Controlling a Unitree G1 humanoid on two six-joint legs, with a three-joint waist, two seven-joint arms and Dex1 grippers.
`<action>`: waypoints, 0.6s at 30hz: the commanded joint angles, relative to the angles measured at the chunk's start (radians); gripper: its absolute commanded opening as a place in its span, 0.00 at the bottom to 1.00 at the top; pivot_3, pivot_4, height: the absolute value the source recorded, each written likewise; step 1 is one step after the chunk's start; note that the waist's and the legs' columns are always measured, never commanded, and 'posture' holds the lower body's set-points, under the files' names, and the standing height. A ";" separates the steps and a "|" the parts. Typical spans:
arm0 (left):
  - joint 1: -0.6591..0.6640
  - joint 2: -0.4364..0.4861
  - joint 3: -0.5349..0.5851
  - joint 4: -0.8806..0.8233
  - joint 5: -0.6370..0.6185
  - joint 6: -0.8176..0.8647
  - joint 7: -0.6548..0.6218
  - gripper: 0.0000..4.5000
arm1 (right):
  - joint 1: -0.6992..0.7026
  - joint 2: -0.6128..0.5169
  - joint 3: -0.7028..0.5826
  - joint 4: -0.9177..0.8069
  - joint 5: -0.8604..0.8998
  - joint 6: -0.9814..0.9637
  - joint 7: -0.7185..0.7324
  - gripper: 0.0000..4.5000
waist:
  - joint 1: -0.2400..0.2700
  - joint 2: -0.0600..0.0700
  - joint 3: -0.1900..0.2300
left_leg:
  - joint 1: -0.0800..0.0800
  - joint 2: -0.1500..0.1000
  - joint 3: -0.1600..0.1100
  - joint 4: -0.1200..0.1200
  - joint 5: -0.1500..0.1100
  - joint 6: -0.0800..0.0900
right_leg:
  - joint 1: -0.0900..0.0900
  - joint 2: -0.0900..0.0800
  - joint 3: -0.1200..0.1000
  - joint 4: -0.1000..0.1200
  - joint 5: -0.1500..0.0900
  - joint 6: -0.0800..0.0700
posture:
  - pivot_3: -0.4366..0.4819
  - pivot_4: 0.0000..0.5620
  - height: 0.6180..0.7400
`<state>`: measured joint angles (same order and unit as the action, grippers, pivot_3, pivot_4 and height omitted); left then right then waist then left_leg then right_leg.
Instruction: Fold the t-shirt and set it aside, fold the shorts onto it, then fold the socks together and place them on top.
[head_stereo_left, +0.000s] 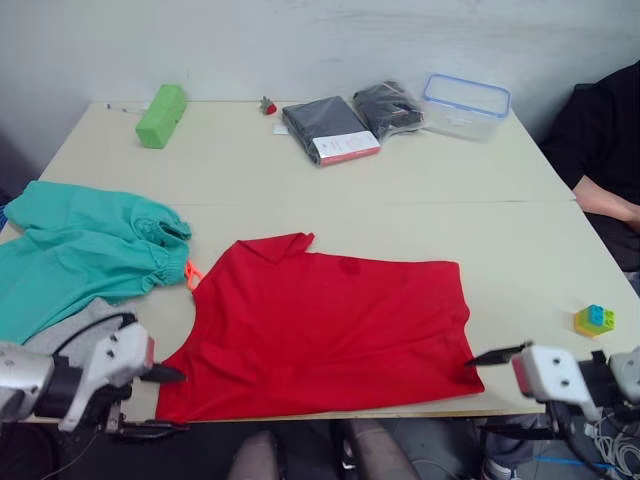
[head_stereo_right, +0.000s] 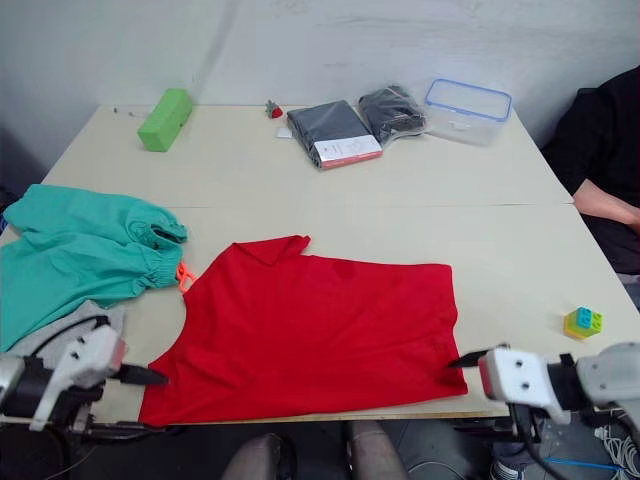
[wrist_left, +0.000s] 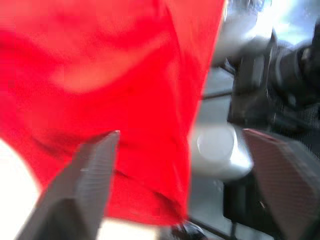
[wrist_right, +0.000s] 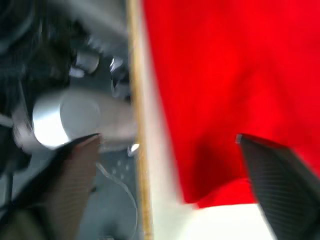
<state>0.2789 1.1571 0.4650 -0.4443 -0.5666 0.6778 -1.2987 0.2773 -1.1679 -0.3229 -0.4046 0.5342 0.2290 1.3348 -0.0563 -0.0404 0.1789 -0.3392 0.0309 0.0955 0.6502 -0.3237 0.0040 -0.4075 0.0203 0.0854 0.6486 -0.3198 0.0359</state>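
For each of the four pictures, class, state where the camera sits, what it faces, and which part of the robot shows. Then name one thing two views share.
Left eye view: on the head, facing forward and down over the table; both grippers show, left gripper and right gripper.
Right eye view: the same scene, with shorts and socks on the left.
Left wrist view: on the left wrist, facing the t-shirt; its open fingers show.
Right wrist view: on the right wrist, facing the t-shirt's corner at the table edge; open fingers.
Shared: all four show the t-shirt.

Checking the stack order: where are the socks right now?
In the left eye view the socks lie at the table's near left edge, partly under the shorts, left of the t-shirt and just behind the left tool.
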 joint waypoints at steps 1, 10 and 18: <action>-0.179 0.032 -0.063 0.083 -0.052 0.048 0.017 1.00 | -0.125 -0.023 -0.030 0.008 0.162 0.173 -0.008 1.00 | 0.001 0.000 0.000 | 0.000 0.000 0.000 0.000 0.000 0.000 | 0.000 0.000 0.000 0.000 0.002 0.003 | 0.48 0.27 1.00; -0.903 -0.208 -0.574 0.560 0.328 -0.102 0.213 1.00 | -0.670 0.138 0.278 0.351 -0.057 0.342 -0.252 1.00 | 0.005 0.001 0.002 | -0.015 -0.002 0.000 0.004 -0.001 -0.001 | -0.014 0.000 -0.001 0.006 0.006 0.009 | 0.48 0.27 1.00; -1.111 -0.373 -0.690 0.960 0.515 -0.337 0.256 1.00 | -0.869 0.253 0.418 0.635 -0.269 0.324 -0.344 1.00 | 0.000 0.002 0.002 | -0.050 0.000 0.003 0.023 0.002 -0.007 | -0.050 0.000 0.001 0.022 0.006 0.010 | 0.48 0.27 1.00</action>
<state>-0.8087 0.7824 -0.2243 0.4677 -0.0810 0.3839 -1.0441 -0.5674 -0.9196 0.0984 0.2028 0.2958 0.5671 1.0031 -0.0565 -0.0382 0.1808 -0.3913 0.0306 0.0992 0.6752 -0.3219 -0.0030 -0.4618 0.0202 0.0867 0.6724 -0.3141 0.0461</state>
